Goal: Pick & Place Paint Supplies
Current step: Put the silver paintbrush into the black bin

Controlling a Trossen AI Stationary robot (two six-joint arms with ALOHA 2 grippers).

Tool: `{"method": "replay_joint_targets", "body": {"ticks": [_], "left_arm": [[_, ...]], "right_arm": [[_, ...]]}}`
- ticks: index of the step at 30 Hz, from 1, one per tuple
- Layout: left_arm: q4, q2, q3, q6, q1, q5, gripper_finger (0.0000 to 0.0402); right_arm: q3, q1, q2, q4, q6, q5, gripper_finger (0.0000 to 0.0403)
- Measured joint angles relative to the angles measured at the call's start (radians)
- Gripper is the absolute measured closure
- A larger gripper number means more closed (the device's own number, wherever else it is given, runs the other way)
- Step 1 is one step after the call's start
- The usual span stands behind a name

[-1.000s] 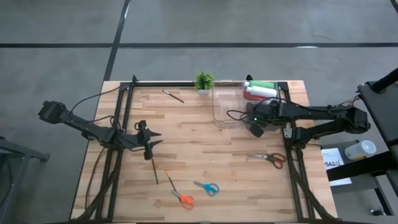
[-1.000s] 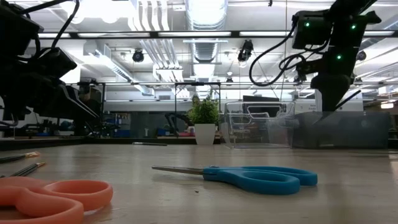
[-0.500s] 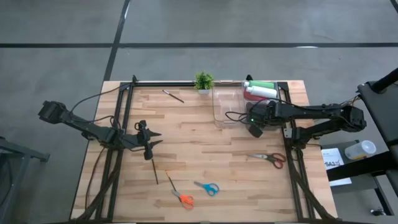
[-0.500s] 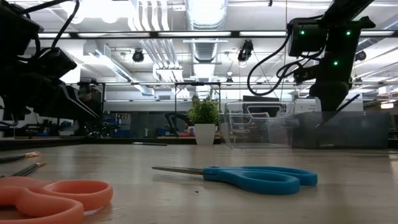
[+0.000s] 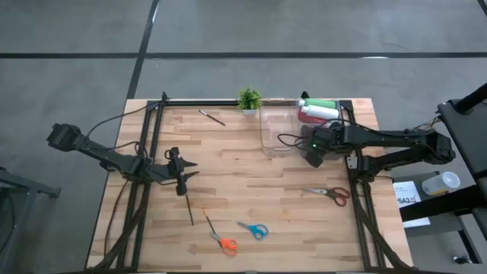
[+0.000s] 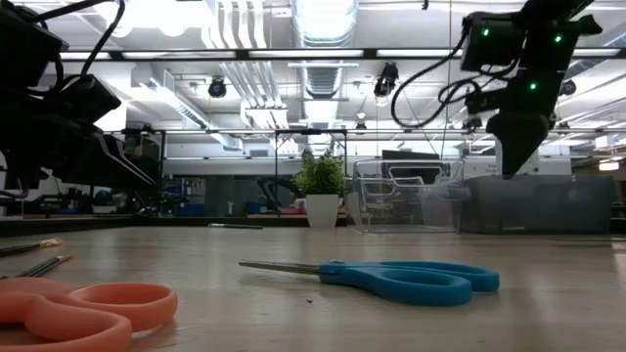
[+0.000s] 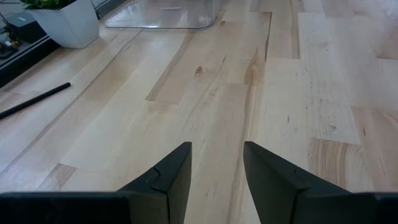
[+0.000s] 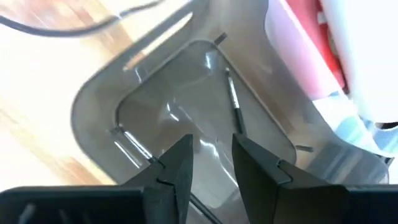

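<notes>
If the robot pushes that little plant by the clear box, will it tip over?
Probably yes if pushed high: the potted plant stands taller than its narrow white pot. It looks small, so likely light and easy to slide on the smooth wooden table.

No text, label, brand or number is showing clearly enough to read in any view; the white sheet (image 5: 408, 193) lying right of the tabletop (image 5: 251, 190) is carrying illegible dark print.

High view straight down, low view level across table (image 5: 251, 190) – both share blue scissors (image 6: 391, 279)
</notes>
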Motion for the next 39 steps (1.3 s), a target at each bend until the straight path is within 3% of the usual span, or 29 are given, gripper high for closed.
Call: {"method": "replay_joint_targets", "body": {"ticks": [7, 11, 17, 24, 29, 33, 39], "left_arm": [[0.0, 0.0, 0.0, 0.0, 0.0, 0.0, 0.0247], [0.0, 0.0, 0.0, 0.0, 0.0, 0.0, 0.0247], [0.0, 0.0, 0.0, 0.0, 0.0, 0.0, 0.0247], [0.0, 0.0, 0.0, 0.0, 0.0, 0.0, 0.0247], [0.0, 0.0, 0.0, 0.0, 0.0, 0.0, 0.0246], [0.0, 0.0, 0.0, 0.0, 0.0, 0.0, 0.0246], [0.0, 0.0, 0.0, 0.0, 0.0, 0.0, 0.0246]], "right_arm": [[0.082, 0.062, -0.127, 0.023, 0.0, -0.021, 0.0296], [0.09, 0.096, -0.197, 0.136, 0.009, -0.04, 0.0296], [0.062, 0.136, -0.255, 0.444, -0.116, -0.151, 0.0296], [-0.121, 0.138, -0.229, 1.031, -0.177, -0.044, 0.0296], [-0.288, 0.138, -0.171, 1.417, -0.245, -0.031, 0.0296], [-0.352, 0.137, -0.152, 1.54, -0.308, -0.028, 0.0296], [-0.371, 0.137, -0.162, 1.553, -0.264, -0.028, 0.0296]]}}
